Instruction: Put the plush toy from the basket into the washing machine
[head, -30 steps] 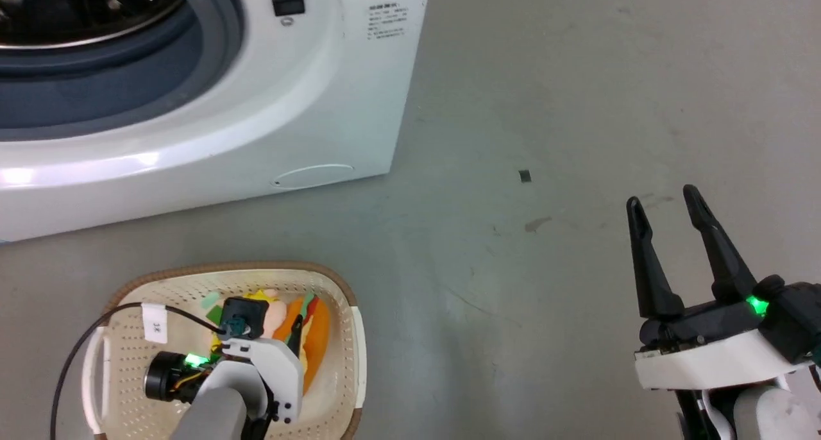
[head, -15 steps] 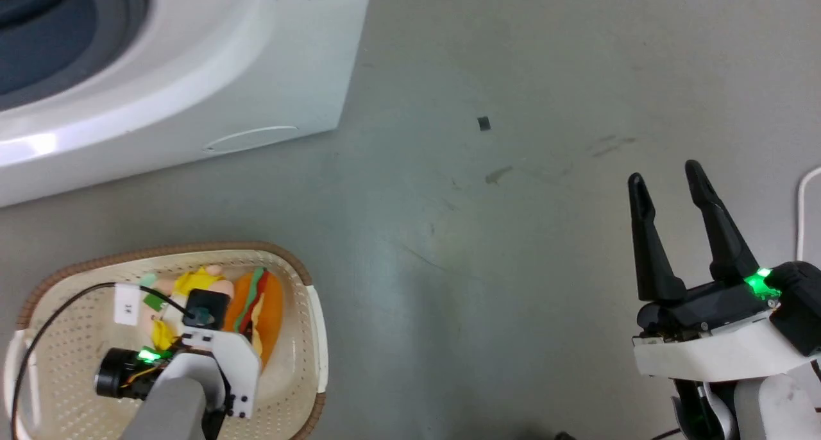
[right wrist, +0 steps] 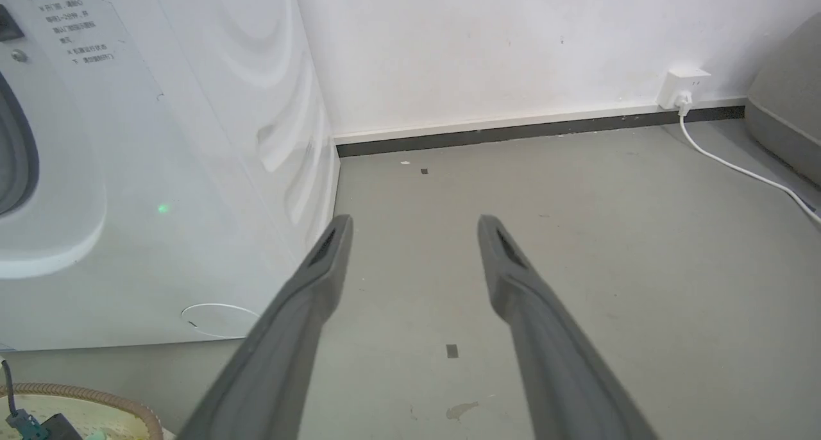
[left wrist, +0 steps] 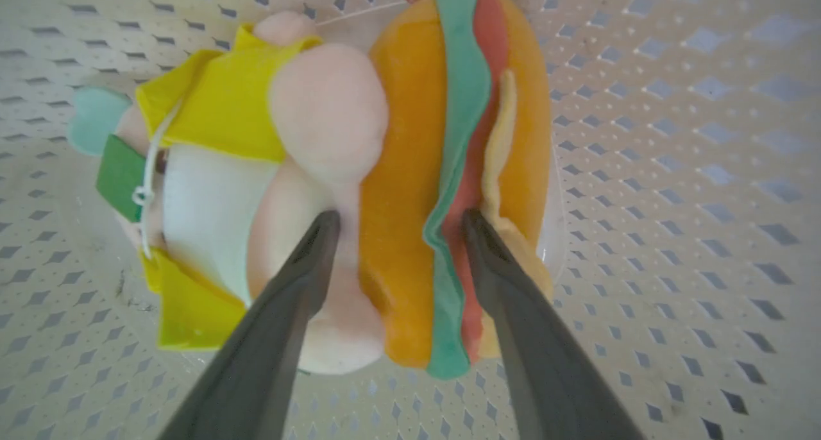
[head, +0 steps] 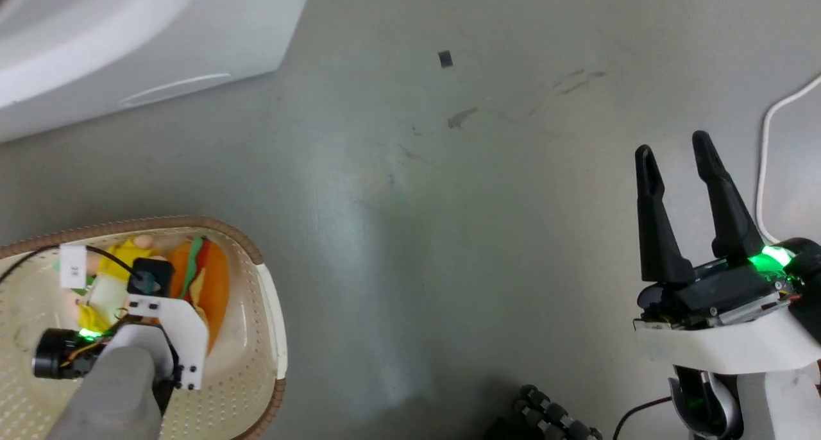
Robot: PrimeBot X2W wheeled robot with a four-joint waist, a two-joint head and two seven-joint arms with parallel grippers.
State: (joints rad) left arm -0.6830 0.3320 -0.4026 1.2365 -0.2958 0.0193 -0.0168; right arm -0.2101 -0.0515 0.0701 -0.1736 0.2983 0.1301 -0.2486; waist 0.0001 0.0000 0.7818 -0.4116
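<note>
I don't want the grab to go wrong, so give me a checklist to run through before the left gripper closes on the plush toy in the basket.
1. Left gripper lined up on the plush toy: ok, its fingers straddle the orange bun part.
2. Firm grip: not ok, the jaws stand open, not yet closed.
3. Toy free to lift out of the basket: ok, nothing lies on it.
4. Right gripper out of the way: ok, open and empty above the floor, apart from the basket.
5. Washing machine door open: cannot tell, the porthole is cut off at the view's edge.
</note>
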